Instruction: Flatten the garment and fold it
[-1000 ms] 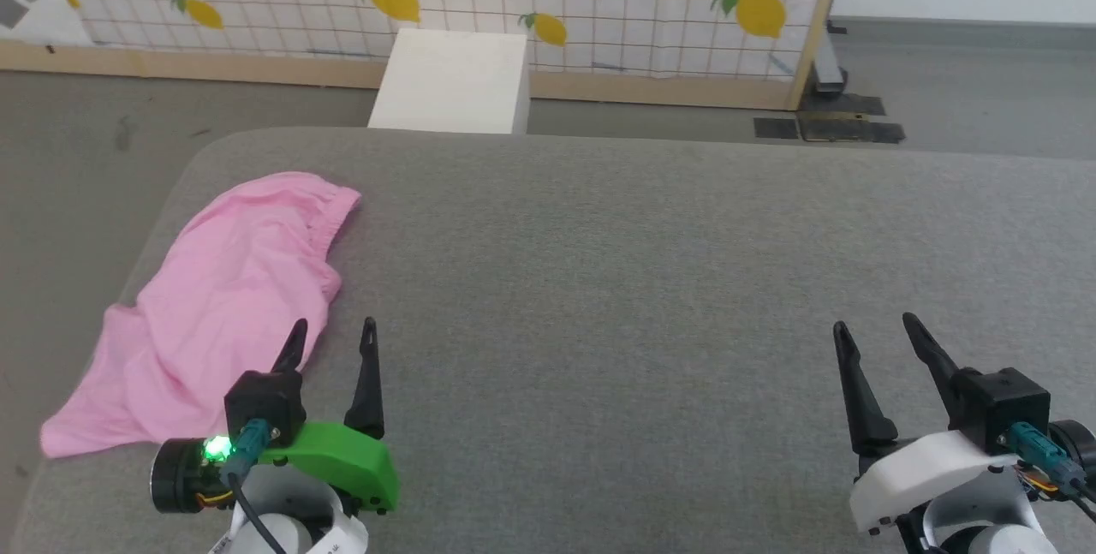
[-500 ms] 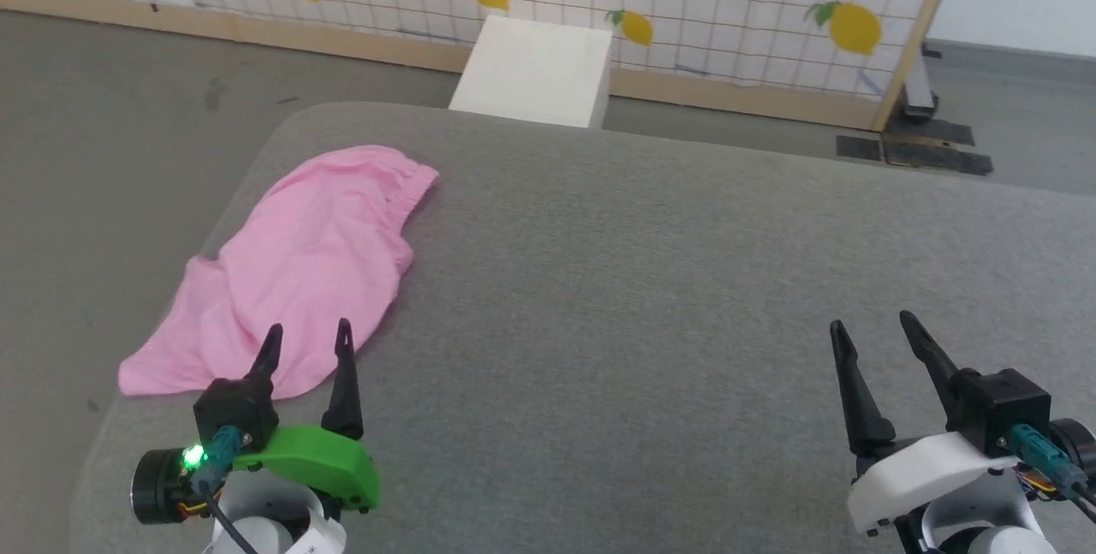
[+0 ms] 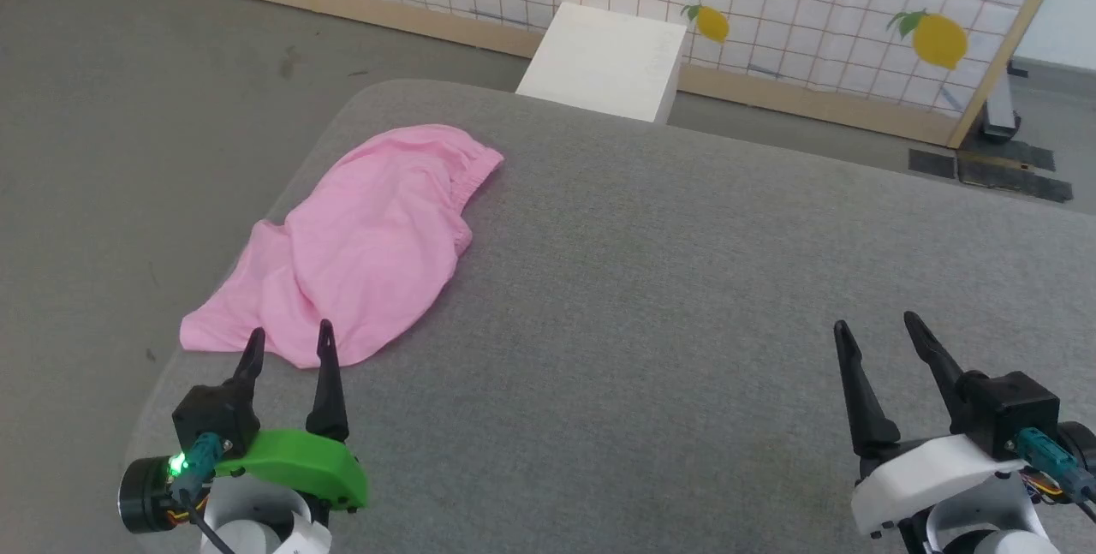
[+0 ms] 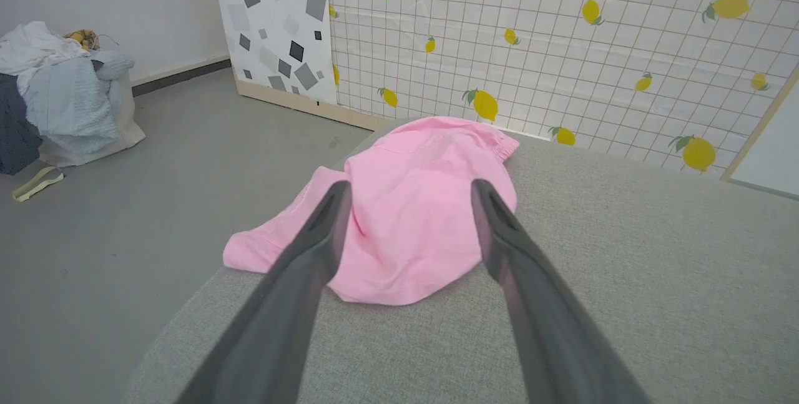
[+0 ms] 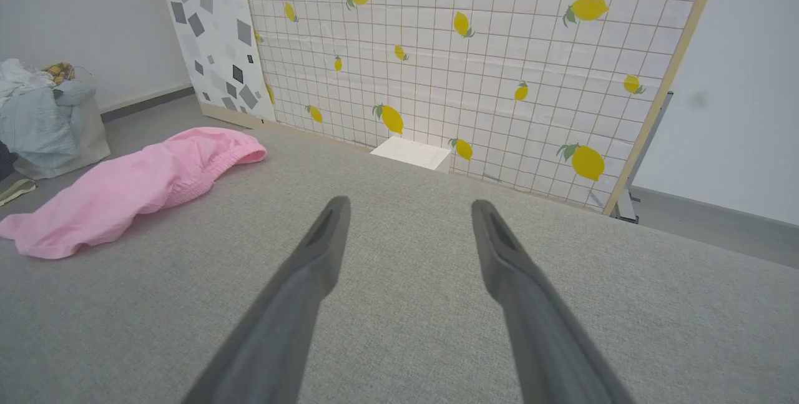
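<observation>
The pink garment (image 3: pixel 368 237) looks thin, limp and wrinkly. Its gathered waistband (image 3: pixel 476 169) seems the firmest hold; both the left gripper (image 3: pixel 289 347) and right gripper (image 3: pixel 875 331) stand spread, empty

Left gripper (image 3: pixel 288 342) low at left, fingers spread, pointing forward. Right gripper (image 3: pixel 878 328) low at right, fingers spread, empty.
</observation>
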Controlling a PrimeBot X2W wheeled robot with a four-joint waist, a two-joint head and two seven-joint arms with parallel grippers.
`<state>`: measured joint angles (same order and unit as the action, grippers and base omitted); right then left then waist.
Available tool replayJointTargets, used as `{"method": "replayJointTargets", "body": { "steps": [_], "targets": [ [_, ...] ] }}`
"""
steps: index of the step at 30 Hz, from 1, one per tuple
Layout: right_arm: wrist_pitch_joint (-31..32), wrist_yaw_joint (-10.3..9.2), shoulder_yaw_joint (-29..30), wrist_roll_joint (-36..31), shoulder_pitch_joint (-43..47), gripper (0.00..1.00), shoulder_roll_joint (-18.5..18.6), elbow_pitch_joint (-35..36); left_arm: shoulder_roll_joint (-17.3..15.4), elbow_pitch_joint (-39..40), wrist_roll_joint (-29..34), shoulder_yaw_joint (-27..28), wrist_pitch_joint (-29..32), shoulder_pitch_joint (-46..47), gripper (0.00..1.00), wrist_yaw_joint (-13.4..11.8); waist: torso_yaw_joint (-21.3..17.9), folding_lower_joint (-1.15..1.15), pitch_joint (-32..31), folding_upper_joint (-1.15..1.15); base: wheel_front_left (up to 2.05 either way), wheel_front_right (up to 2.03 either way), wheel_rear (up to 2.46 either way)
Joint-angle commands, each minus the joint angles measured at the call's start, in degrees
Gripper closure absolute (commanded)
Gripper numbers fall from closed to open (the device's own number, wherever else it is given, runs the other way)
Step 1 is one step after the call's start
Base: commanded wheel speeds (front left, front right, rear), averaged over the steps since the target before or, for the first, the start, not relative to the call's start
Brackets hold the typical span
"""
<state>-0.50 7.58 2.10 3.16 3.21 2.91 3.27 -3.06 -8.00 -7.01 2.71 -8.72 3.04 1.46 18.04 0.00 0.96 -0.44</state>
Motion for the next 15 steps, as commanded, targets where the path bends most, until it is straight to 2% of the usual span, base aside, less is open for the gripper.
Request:
{"method": "replayJointTargets", "body": {
  "steps": [1,9,15],
  "targets": [
    [0.2,-0.05,0.2,0.4,0.6,0.0,0.0,0.4,0.1,-0.4,-0.9,0.2,-0.7,1.1,0.0,0.3,0.6,0.0,0.4,0.27,0.0,0.0,0.0],
    [0.5,-0.06,0.4,0.0,0.1,0.0,0.0,1.4,0.1,-1.4,-1.3,1.0,-1.7,3.1,0.0,0.9,1.7,0.0,1.9,0.3,0.0,0.0,0.0],
    [1.4,-0.06,0.4,-0.9,-0.6,0.0,0.0,2.9,0.0,-2.6,-1.0,1.3,-2.4,8.1,0.0,2.4,2.1,0.0,4.3,0.32,0.0,0.0,0.0]
  ]
}}
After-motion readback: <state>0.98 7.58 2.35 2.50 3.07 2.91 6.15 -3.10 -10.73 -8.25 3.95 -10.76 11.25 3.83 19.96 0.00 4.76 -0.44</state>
